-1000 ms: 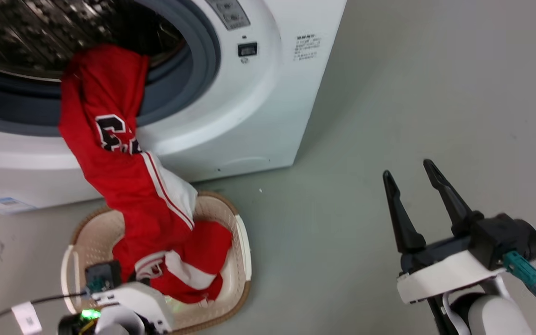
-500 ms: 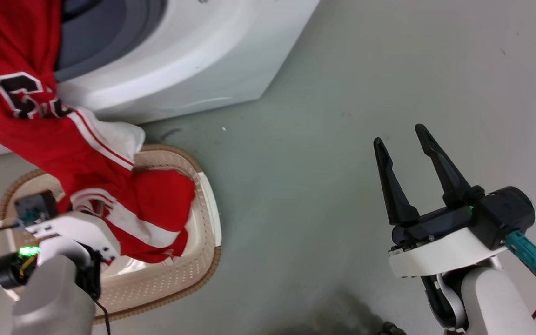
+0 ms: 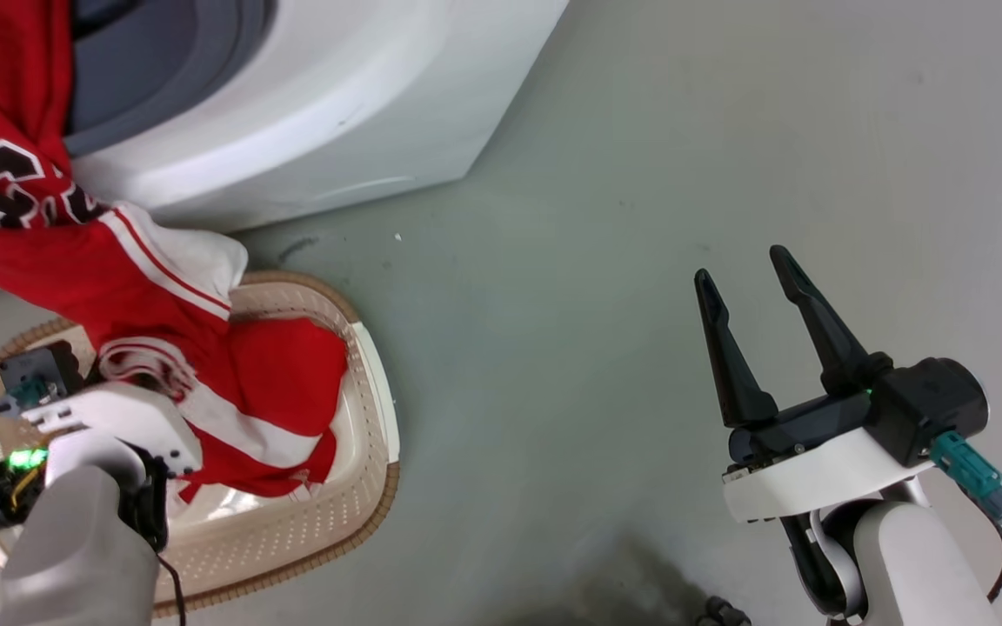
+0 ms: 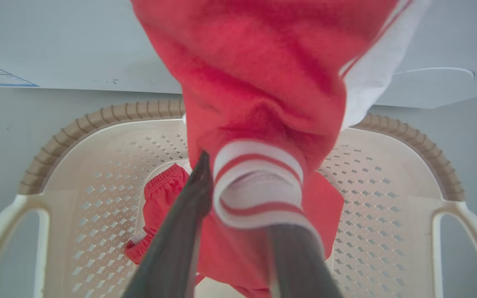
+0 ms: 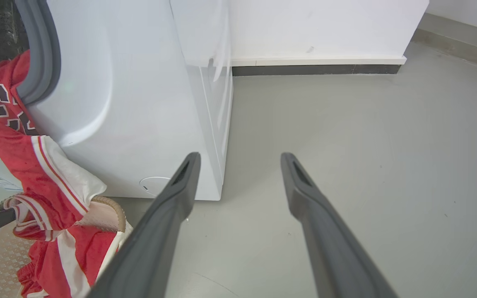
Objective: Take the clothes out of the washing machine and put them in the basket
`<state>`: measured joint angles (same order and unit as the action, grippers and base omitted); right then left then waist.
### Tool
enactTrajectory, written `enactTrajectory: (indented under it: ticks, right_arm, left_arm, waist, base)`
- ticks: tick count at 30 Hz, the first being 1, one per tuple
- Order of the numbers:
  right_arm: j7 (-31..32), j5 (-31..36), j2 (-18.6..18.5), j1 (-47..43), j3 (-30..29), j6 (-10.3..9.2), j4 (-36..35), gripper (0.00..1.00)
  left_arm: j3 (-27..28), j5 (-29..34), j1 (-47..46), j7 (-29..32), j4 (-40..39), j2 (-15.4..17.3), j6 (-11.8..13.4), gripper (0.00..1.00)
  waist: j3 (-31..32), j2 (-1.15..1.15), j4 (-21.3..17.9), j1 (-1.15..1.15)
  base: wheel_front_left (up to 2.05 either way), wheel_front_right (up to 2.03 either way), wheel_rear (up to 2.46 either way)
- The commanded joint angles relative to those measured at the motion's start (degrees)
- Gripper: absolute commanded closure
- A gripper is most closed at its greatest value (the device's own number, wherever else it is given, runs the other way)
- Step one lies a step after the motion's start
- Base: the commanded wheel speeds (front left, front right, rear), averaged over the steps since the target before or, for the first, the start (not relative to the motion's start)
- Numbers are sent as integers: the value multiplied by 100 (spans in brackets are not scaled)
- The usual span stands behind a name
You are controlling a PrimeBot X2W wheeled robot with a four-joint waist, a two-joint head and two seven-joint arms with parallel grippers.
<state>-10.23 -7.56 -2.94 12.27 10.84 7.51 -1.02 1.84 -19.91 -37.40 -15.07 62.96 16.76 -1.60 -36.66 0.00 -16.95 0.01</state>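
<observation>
In the left wrist view, a white-and-red striped cuff of the clothes (image 4: 263, 82) is between the two dark fingers of the left gripper (image 4: 242, 188). One fingertip is covered by the fabric, but the grip is opening around the cuff. At the lower right of the head view, the right gripper (image 3: 739, 265) is poised above the bare grey floor (image 3: 623, 174), its fingers spread wide with nothing between them. At the lower left of that view, the lower folds of the red jersey are gathered inside the basket (image 3: 379, 487), which is set on the floor just in front of the washing machine (image 3: 336, 113). Farther up, at the upper left of the frame, the rest of the garment is draped over the grey porthole rim, with its black number turned outward.
</observation>
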Motion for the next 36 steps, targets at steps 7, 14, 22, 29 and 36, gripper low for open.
enactTrajectory:
  ticks: [7, 14, 22, 29, 36]
  right_arm:
    - [-3, 137, 11, -108, -29, -4, 72, 0]
    - [185, 363, 10, -357, -191, -4, 21, 0]
    - [452, 490, 11, -776, -258, -4, -128, 0]
    - [601, 489, 11, -950, -216, -4, -305, 0]
    - [606, 396, 11, -909, -114, -4, -394, 0]
  left_arm:
    - [140, 50, 615, -14, -227, -213, -19, 0]
    - [213, 215, 1231, -14, -628, -455, -46, 0]
    - [226, 482, 1641, -15, -1164, -701, -83, 0]
    - [153, 699, 1432, -15, -1316, -731, -159, 0]
    - [6, 801, 827, -6, -809, -536, -296, 0]
  waist:
    - [824, 0, 138, -1]
    - [1633, 0, 353, -1]
    - [2354, 0, 586, -1]
    - [2578, 0, 661, -1]
    - [2372, 0, 543, -1]
  base:
    - [0, 0, 0]
    - [0, 0, 0]
    - [0, 0, 0]
    - [0, 0, 0]
    - [0, 0, 0]
